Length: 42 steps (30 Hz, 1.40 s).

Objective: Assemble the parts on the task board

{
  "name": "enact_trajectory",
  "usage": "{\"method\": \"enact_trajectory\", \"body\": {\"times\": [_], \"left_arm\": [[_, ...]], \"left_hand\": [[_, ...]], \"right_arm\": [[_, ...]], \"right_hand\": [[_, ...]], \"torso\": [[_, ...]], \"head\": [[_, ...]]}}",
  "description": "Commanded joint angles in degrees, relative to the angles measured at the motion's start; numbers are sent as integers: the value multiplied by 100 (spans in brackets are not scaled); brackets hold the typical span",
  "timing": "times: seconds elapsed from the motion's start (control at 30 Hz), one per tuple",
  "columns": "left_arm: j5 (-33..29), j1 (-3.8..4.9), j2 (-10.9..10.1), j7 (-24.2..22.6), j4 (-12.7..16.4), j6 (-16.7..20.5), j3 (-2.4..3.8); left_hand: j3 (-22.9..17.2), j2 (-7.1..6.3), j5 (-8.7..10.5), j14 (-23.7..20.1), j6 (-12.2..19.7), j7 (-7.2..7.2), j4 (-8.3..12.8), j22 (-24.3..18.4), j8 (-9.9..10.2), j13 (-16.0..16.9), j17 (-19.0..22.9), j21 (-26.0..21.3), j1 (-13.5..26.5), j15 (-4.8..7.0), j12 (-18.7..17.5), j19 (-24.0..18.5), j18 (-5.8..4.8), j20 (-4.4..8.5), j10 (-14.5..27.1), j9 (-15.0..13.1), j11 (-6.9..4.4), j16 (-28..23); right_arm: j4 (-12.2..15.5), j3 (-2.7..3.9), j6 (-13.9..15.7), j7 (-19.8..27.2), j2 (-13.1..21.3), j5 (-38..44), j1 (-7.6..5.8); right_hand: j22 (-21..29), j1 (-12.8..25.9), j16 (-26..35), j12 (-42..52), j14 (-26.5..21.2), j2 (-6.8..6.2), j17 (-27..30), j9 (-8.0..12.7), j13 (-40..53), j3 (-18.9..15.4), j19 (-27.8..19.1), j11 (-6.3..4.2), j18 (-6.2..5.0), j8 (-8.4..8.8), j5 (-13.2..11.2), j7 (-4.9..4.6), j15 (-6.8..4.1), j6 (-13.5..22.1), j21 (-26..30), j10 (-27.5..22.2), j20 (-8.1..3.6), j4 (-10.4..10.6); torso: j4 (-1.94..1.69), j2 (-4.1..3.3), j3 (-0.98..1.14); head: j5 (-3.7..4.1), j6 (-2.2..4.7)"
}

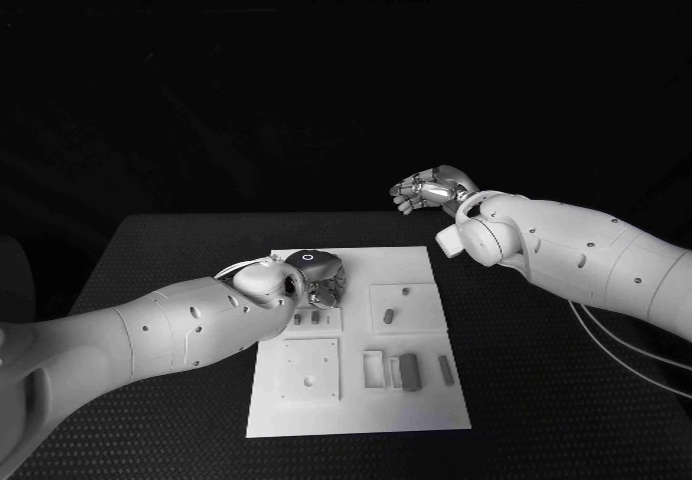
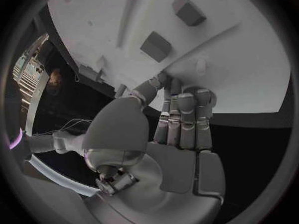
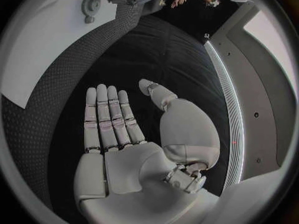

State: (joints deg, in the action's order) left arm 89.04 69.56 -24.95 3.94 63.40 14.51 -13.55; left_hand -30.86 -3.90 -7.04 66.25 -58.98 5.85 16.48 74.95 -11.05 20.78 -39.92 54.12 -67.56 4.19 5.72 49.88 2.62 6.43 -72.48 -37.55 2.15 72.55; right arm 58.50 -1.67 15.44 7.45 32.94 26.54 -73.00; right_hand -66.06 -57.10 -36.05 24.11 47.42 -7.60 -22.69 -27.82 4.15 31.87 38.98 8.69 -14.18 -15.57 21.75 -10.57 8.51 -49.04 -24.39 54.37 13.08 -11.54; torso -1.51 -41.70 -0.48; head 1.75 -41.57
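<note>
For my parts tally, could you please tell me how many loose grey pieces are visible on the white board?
6 grey pieces: two beside the left hand, two on the middle-right square, two nearer the robot. The hand may hide others.

You see a white task board [image 1: 433, 405] with grey parts [image 1: 408, 369] on a black, finely dotted desk [image 1: 562, 400]; silver fingers [image 3: 109, 115], white arms [image 1: 599, 255].

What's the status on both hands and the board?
Left hand down on the board, grip unclear. Right hand open, raised off the board. Parts loose in the recesses.
</note>
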Motion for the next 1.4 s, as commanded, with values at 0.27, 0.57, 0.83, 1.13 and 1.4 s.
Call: {"method": "enact_trajectory", "body": {"times": [0.27, 0.57, 0.83, 1.13, 1.4], "left_arm": [[-216, -73, 33, -134, -48, -9, -6], [-496, -73, -25, -245, -41, 303, -5], [-690, -76, -49, -323, -38, 394, -2], [-862, -77, -144, -356, 8, 639, 7], [-1006, -76, -217, -387, 91, 618, 72]], "left_hand": [[-137, 37, 22, 111, -127, -16, -3, 103, -48, -47, 60, 19, -115, 24, -43, 73, 109, 326, -144, 21, -22, 57], [-214, 68, 6, 294, -294, -45, 1, 109, -123, -74, 134, 119, -86, 80, -38, 237, 139, 394, -389, 29, -77, 146], [-225, 72, 6, 307, -311, -47, 2, 109, -130, -80, 149, 130, -77, 83, -43, 255, 143, 399, -415, 31, -80, 148], [-245, 88, 5, 328, -333, -48, 3, 109, -138, -86, 167, 145, -66, 90, -48, 276, 149, 407, -455, 35, -86, 155], [-259, 87, 3, 335, -339, -37, 7, 108, -139, -90, 177, 150, -70, 92, -52, 285, 154, 412, -473, 38, -87, 157]], "right_arm": [[10, 3, -74, 32, -5, 39, 0], [14, 3, -73, 32, 2, 39, 0], [21, 3, -72, 32, 8, 39, 0], [18, 3, -71, 32, 17, 40, 0], [17, 3, -68, 30, 27, 40, 0]], "right_hand": [[-12, 45, 19, -30, -55, 8, -7, 8, -6, -23, -15, 40, -82, 16, 28, -27, 1, -2, 26, -2, 10, 9], [-14, 47, 19, -30, -55, 9, -8, 8, -6, -23, -14, 40, -82, 16, 28, -27, 1, -2, 28, -2, 10, 11], [-15, 47, 19, -30, -55, 9, -8, 8, -6, -23, -14, 40, -82, 16, 28, -27, 1, -2, 29, -1, 10, 11], [-17, 47, 19, -30, -56, 9, -8, 8, -6, -22, -13, 40, -82, 15, 29, -27, 1, -2, 32, -1, 10, 12], [-19, 46, 20, -30, -56, 9, -9, 8, -5, -22, -13, 40, -82, 15, 29, -27, 1, -2, 34, -1, 9, 12]], "torso": [[1, 3, -2], [6, 0, -1], [-1, -1, -5], [-6, 6, -3], [-3, 5, -2]], "head": [[15, -20], [25, -18], [29, -21], [28, -12], [18, 4]]}}
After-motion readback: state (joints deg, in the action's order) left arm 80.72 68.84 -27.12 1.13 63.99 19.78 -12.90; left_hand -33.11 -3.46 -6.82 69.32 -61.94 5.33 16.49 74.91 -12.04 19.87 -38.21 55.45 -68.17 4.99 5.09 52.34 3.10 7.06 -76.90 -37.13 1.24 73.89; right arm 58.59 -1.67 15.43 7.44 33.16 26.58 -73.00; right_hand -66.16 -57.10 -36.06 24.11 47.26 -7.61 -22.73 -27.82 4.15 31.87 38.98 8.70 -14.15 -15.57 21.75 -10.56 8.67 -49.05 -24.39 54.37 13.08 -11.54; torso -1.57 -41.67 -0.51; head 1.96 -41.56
